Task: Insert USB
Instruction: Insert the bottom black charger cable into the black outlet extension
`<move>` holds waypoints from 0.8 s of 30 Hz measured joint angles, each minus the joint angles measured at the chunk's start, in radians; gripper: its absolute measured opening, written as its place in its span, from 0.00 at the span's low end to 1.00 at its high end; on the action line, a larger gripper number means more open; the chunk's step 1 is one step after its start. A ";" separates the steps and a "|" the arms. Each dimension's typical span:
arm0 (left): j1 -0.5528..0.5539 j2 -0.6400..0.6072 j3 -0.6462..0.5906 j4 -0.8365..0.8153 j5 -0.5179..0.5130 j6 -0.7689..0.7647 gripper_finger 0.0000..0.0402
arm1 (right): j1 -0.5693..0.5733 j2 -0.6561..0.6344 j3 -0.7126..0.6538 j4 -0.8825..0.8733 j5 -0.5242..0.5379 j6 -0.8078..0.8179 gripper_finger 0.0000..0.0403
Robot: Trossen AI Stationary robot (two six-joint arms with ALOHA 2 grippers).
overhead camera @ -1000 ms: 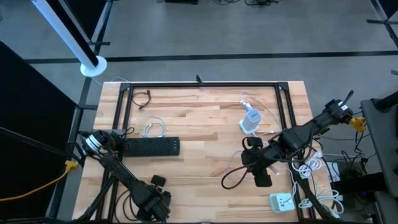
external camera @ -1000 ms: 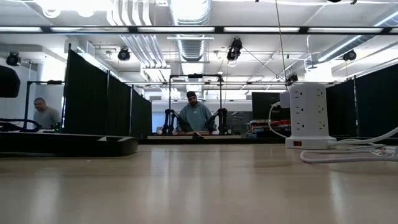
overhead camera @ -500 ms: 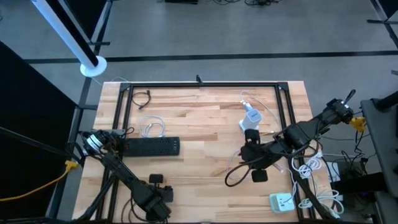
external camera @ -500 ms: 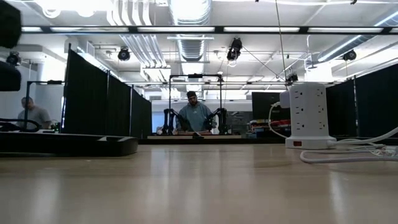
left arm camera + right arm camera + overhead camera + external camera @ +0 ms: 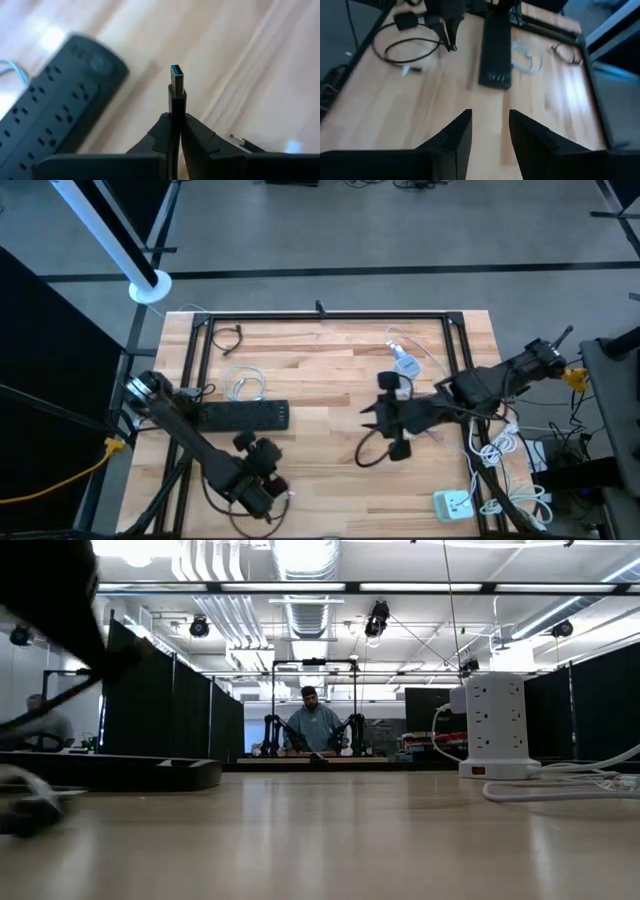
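- Plug position: the USB plug (image 5: 177, 77) stands upright between the fingers (image 5: 200, 142) of my left gripper (image 5: 262, 480), clamped on its dark shank just below the metal tip, which is free and points forward.
- Left gripper: it sits at the near left of the table (image 5: 330, 370), just nearer than the black power strip (image 5: 243, 415); in the left wrist view the strip lies beside the plug, not in line with it.
- Right gripper (image 5: 375, 416): it reaches over the middle of the table; its fingers (image 5: 455, 137) are parted and grasp nothing, and the bare wood shows between them.
- Surroundings: a white cable coil (image 5: 245, 386) lies just beyond the strip, and a white power tower (image 5: 402, 370) stands farther right.
- Step in hand, as I judge it: carrying the plug toward a port, with insertion not yet begun.
- Next move: it calls for turning the tip to face the chosen port squarely; which port that is, I cannot tell.
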 joint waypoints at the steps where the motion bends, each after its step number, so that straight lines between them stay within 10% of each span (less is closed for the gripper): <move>1: 0.002 -0.026 0.000 -0.001 -0.037 -0.010 0.04 | -0.018 0.004 -0.012 0.037 -0.017 -0.039 0.29; 12: 0.086 -0.334 -0.009 -0.002 -0.373 -0.042 0.04 | -0.223 0.019 -0.167 0.505 -0.288 -0.560 0.24; 17: 0.216 -0.479 -0.061 0.090 -0.168 -0.085 0.04 | -0.250 0.059 -0.180 0.657 -0.235 -0.958 0.25; 24: 0.400 -0.596 -0.187 0.506 0.138 0.397 0.04 | -0.317 0.165 -0.180 0.768 -0.231 -1.180 0.30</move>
